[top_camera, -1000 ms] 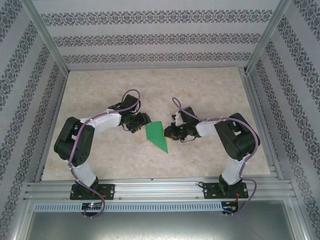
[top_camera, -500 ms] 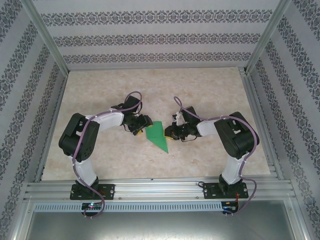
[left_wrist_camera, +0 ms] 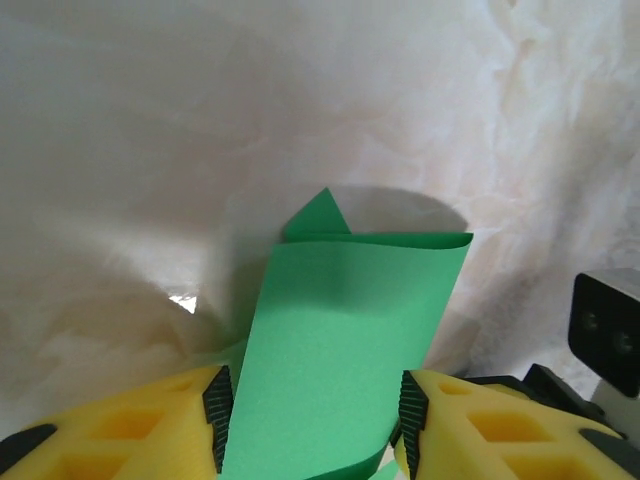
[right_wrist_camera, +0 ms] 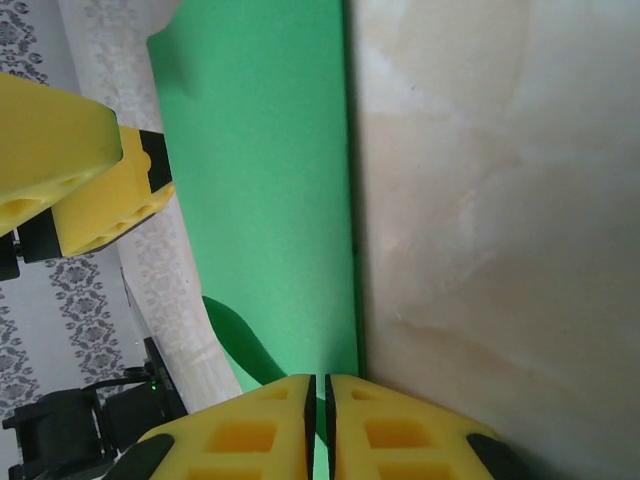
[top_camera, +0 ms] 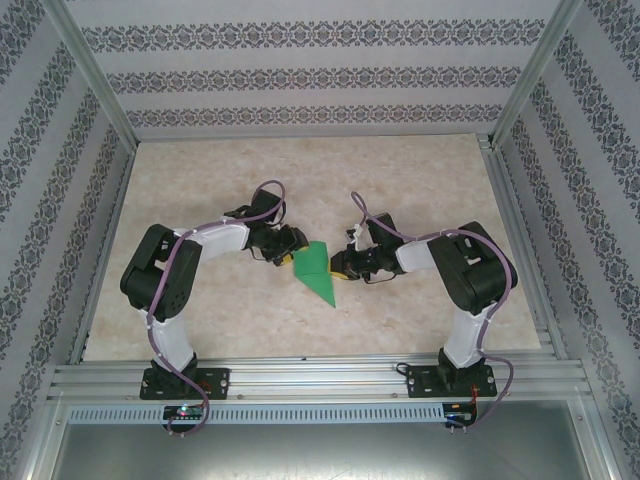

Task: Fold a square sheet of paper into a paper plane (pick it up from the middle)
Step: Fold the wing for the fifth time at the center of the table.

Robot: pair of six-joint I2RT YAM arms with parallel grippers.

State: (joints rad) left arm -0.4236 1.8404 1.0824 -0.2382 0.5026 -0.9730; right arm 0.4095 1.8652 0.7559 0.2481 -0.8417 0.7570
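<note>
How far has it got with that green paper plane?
Done: the square sheet of paper is already creased into a pointed wedge. In hand: the right gripper pinches one edge while the left gripper straddles a raised flap, jaws apart. To do: pressing that flap flat and, probably, the final wing folds.

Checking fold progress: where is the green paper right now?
In the top view the folded green paper is in the middle of the table: the right hand pinches its right edge, and its left side lies between the left hand's open jaws.
</note>
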